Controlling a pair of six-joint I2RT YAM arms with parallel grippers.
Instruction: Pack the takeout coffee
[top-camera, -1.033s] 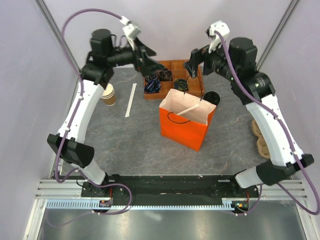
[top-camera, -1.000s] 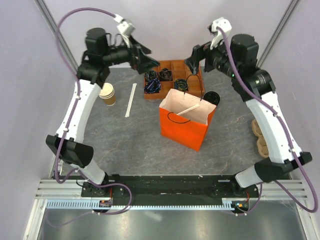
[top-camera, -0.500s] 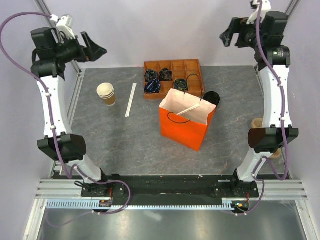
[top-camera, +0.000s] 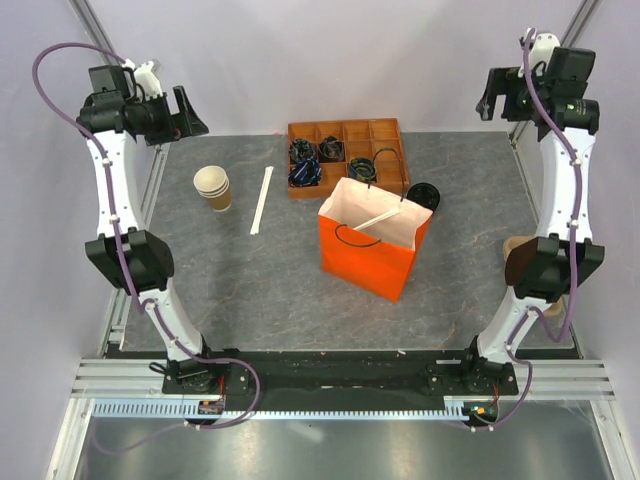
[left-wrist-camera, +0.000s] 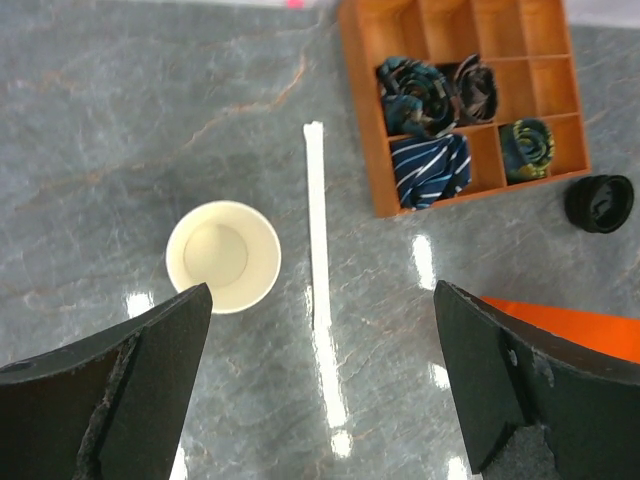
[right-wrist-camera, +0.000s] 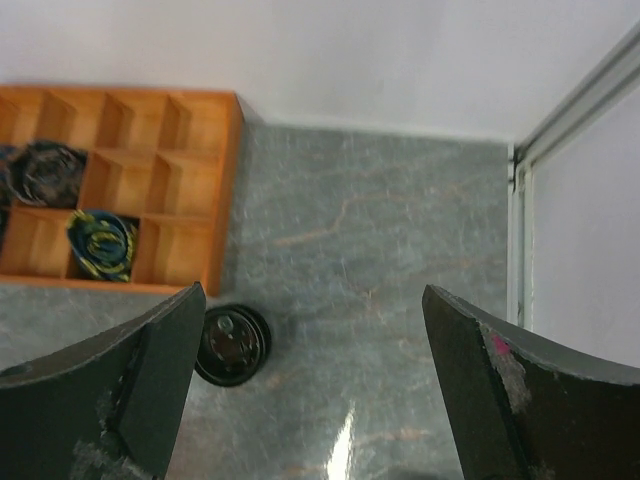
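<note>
Nearest us, the orange paper bag (top-camera: 372, 258) stands open on the grey table (top-camera: 250, 300). A white strip (top-camera: 380, 220) leans across its mouth, and the rest of its inside is hidden from us. Beyond it to the left, well apart from the bag, stand a stack of lidless tan cups (top-camera: 212, 186) and a long white straw (top-camera: 261, 200) lying flat. Just beside the bag's far right corner sits a black lid (top-camera: 422, 196). No tan wall shows under it in any view, so we cannot tell whether a cup is beneath. Behind that is the wooden tray (top-camera: 385, 128) holding rolled fabric. Farthest off, the left gripper (left-wrist-camera: 320, 292) and right gripper (right-wrist-camera: 312, 292) hang high over the back corners, each spread wide with nothing between its fingers. We judge the takeout coffee is either under that lid or already down in the bag. If it is under the lid, the next move calls for the right arm to grasp below the lid, lift upright and lower past the strip.
</note>
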